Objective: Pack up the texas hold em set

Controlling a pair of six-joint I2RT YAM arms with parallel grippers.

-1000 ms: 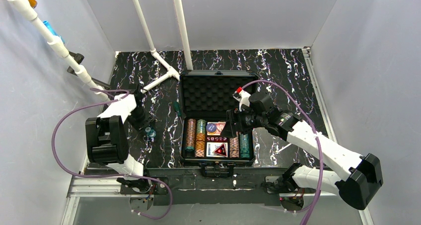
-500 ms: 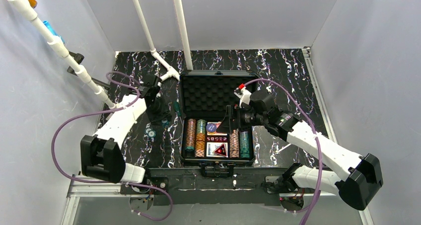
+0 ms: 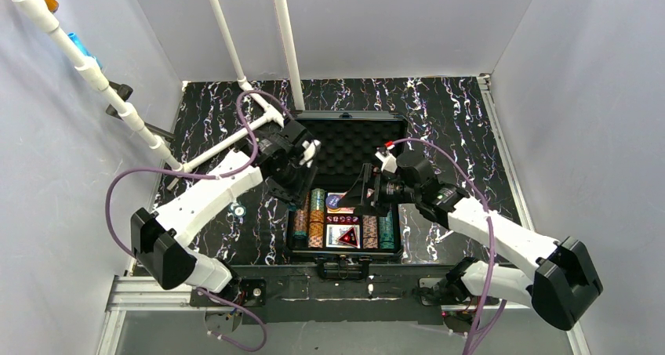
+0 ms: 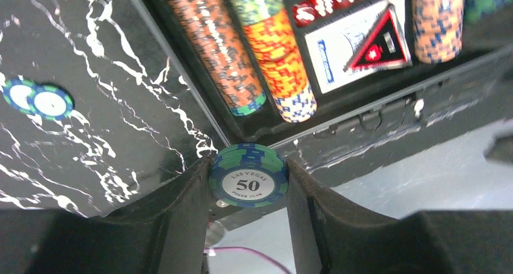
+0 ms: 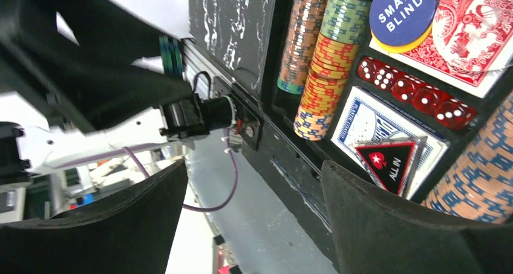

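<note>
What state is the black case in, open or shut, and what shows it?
Open: the case shows its foam-lined lid raised and chip rows exposed.

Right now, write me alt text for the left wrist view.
The left pincer grips a green poker chip marked 50, possibly a short stack, near the case's front left corner. Inside lie chip rows, red dice and a red triangle piece on a card deck; two loose chips sit on the table.

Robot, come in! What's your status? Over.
Left pincer shut on green chips, by case. Right pincer open over case. Two loose chips on table.
</note>
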